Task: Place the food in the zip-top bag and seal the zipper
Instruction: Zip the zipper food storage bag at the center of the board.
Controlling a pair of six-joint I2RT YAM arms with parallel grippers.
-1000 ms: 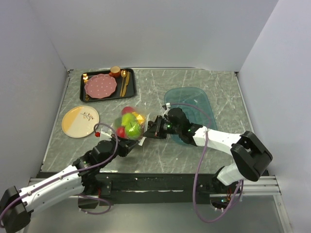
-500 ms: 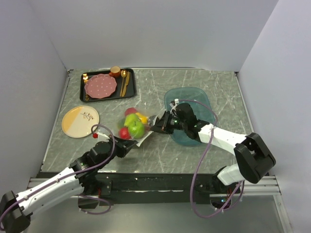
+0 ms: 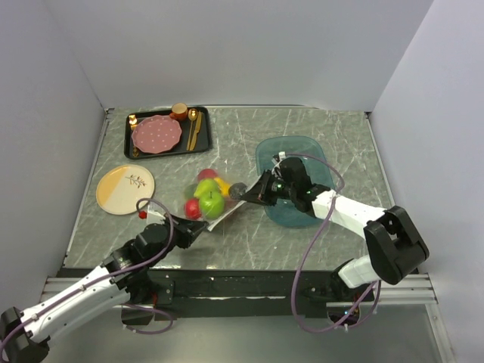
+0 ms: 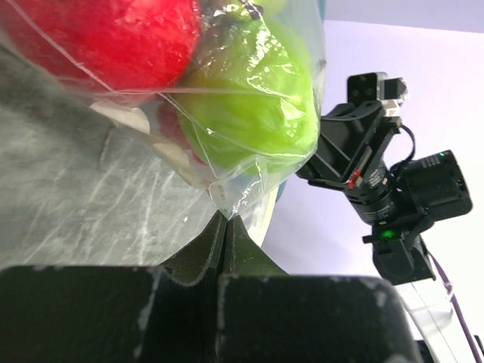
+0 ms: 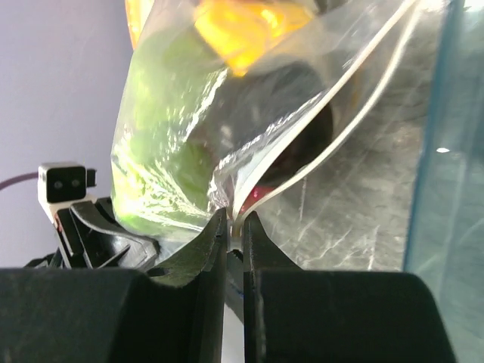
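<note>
The grey marbled surface (image 3: 249, 238) spreads under both arms; the translucent teal tray (image 3: 302, 151) lies beneath and just behind the right end effector (image 3: 243, 196), with that arm reaching across it; the black tray (image 3: 206, 128) sits well beyond the left end effector (image 3: 201, 225), toward the far left; the zip-top bag (image 3: 198, 193) rests on the surface, stretched between the two end effectors; the food (image 3: 212, 201) is inside it, just ahead of both sets of tips: a green ball (image 4: 242, 98), a red ball (image 4: 113, 38), a yellow-orange piece (image 5: 242, 30) and a dark ball (image 5: 306, 121); the zipper (image 3: 227, 214) runs along the bag's near edge from one end effector to the other, and in the right wrist view its two pale tracks part away from the tips; the left end effector is pressed together, pinching the bag's clear corner; the right end effector is pressed together too, pinching the bag's edge at the zipper.
</note>
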